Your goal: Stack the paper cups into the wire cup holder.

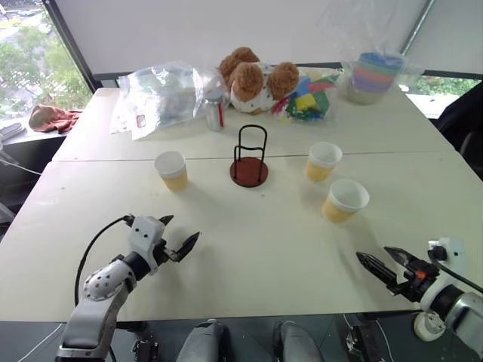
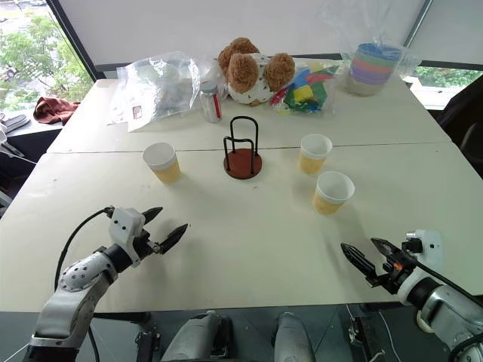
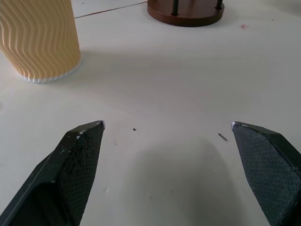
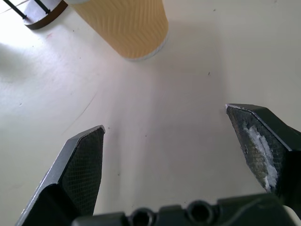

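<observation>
- Centrally, the wire holder (image 1: 249, 159) stood upright and empty on the surface (image 1: 256, 249), its black loops rising from a round reddish-brown base.
- Three paper cups stood upright and apart from one another, none yet stacked: the left cup (image 1: 172, 170) to the holder's left, the far right cup (image 1: 322, 161) to its right, and the near right cup (image 1: 344, 200) just in front of that one.
- Left tool (image 1: 179, 240) hovered low over the near part of the surface, fingers spread wide and holding nothing; the left cup lay ahead of it, with the holder beyond and to the right.
- Right tool (image 1: 383, 265) hung at the near right edge, likewise spread wide and holding nothing; the near right cup lay ahead and slightly to its left.
- Each cup's long axis was vertical, so a sideways grasp around the wall seemed suitable.
- Judged by position, the right arm was nearer the two right cups and the left arm nearer the single left cup; either could have begun.
</observation>
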{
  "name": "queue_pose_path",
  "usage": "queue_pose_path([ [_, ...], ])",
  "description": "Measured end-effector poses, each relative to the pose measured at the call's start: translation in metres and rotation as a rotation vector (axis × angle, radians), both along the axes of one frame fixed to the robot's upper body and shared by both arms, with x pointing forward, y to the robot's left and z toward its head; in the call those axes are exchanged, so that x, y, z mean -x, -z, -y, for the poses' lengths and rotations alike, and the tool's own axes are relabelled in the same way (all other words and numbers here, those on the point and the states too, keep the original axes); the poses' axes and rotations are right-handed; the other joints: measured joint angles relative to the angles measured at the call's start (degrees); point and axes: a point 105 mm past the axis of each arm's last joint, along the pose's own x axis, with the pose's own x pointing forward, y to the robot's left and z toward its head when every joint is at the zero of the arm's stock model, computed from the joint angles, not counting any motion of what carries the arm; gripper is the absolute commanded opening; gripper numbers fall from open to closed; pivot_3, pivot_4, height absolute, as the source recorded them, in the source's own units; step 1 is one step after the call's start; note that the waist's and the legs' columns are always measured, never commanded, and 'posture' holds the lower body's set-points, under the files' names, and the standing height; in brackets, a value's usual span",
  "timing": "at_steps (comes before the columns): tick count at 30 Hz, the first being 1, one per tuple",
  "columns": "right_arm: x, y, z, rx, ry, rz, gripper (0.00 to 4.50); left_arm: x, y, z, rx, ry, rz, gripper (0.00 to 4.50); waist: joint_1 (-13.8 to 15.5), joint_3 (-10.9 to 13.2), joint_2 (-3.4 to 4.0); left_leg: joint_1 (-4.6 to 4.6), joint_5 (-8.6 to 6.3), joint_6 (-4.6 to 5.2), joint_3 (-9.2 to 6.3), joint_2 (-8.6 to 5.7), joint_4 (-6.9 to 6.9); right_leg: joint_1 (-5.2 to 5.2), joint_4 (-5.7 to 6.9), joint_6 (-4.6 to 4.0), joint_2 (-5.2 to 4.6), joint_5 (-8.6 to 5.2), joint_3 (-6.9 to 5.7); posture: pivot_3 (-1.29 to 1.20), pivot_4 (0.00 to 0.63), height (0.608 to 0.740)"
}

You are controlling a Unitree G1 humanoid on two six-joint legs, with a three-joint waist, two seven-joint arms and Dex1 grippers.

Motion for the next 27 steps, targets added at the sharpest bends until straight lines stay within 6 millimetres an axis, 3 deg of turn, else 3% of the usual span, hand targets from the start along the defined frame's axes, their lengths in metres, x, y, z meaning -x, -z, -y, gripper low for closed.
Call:
queue_pose_path([
  [8, 0.000, 0.004, -0.011, 0.016, -0.071, -0.049, 4.50, -0.001, -0.001, -0.002, -0.002, -0.025, -0.002, 4.46, 0.0, 0.0, 0.00, 0.01, 0.01, 0.01, 0.02, -0.01, 0.01, 0.02, 0.01, 0.00, 0.01, 0.00, 0.00, 0.00, 0.150, 0.740],
  [15, -0.012, -0.018, -0.024, 0.041, -0.166, -0.012, 4.50, -0.010, -0.024, 0.007, 0.029, -0.006, 0.054, 4.46, 0.1, 0.0, -0.06, 0.02, 0.02, 0.00, 0.01, -0.02, 0.06, 0.08, 0.02, 0.03, 0.05, 0.02, -0.02, 0.00, 0.150, 0.740],
  [23, -0.015, -0.022, -0.027, 0.037, -0.194, -0.009, 4.50, -0.012, -0.029, 0.014, 0.060, 0.018, 0.043, 4.46, 0.0, 0.0, -0.07, 0.04, 0.04, 0.00, 0.01, -0.01, 0.10, 0.13, 0.04, 0.18, 0.12, 0.11, -0.05, 0.00, 0.150, 0.740],
  [27, -0.013, -0.024, -0.030, 0.052, -0.230, -0.028, 4.50, -0.010, -0.027, 0.019, 0.012, 0.116, -0.010, 4.46, 0.1, 0.0, -0.07, 0.05, 0.04, 0.00, 0.01, -0.02, 0.12, 0.14, 0.08, 0.12, 0.17, 0.07, -0.06, 0.00, 0.150, 0.740],
])
